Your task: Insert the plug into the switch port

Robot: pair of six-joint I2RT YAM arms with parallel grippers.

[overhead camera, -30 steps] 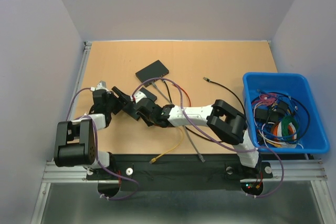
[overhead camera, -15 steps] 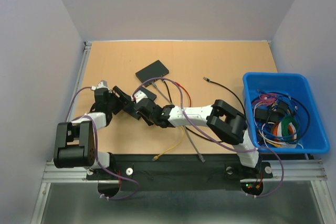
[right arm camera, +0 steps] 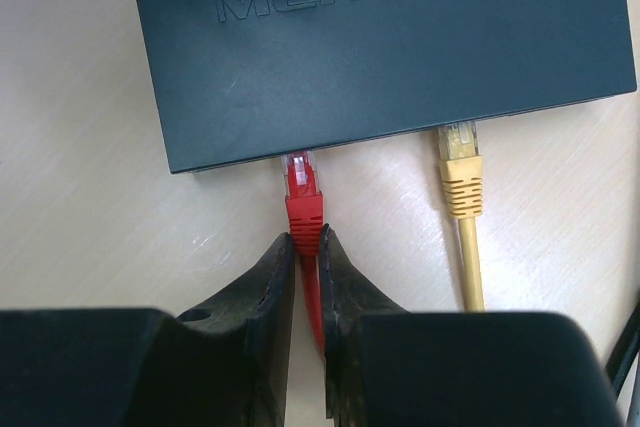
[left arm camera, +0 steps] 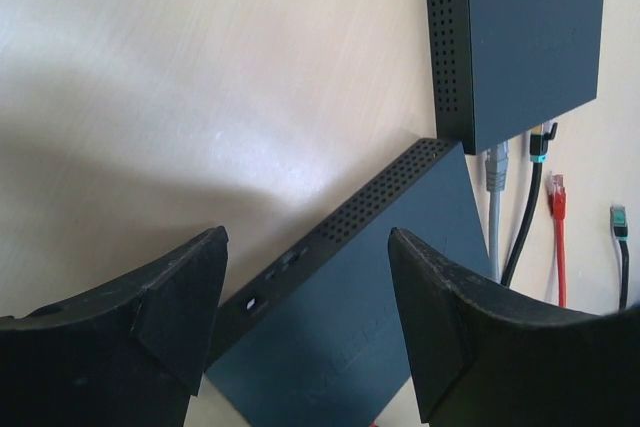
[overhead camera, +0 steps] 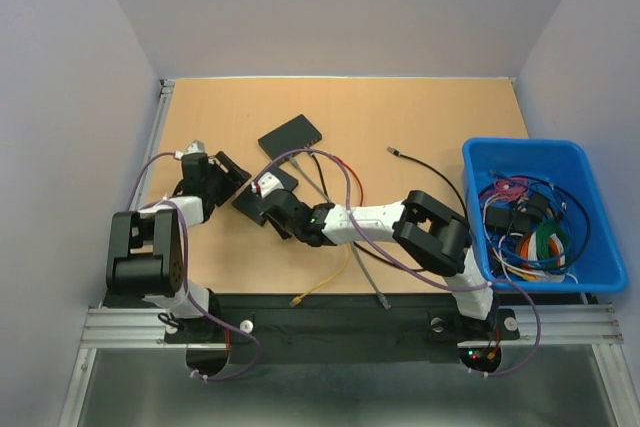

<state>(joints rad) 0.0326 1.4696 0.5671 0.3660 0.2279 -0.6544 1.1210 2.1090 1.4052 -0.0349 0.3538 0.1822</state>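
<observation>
Right gripper is clamping together on the red cable, directly behind the red plastic network plug. That plug is pointing straight at the long edge of the flat dark-grey switch box, the one lettered MERCURY on its top face. The plug's clear nose is sitting at the mouth of a port in that edge; how far it is seated cannot be told. A yellow plastic plug is occupying a neighbouring port along the same edge, apart from the red one.

Left gripper is standing with its fingers apart at the opposite, perforated side of the switch box. One end of the box is lying between the fingers, and no contact is showing.

Beyond it, a second dark rectangular box is lying on the light wooden table, with a grey lead and a black lead running into its edge. At the table's right side, a blue plastic bin is holding a tangle of coloured cables.
</observation>
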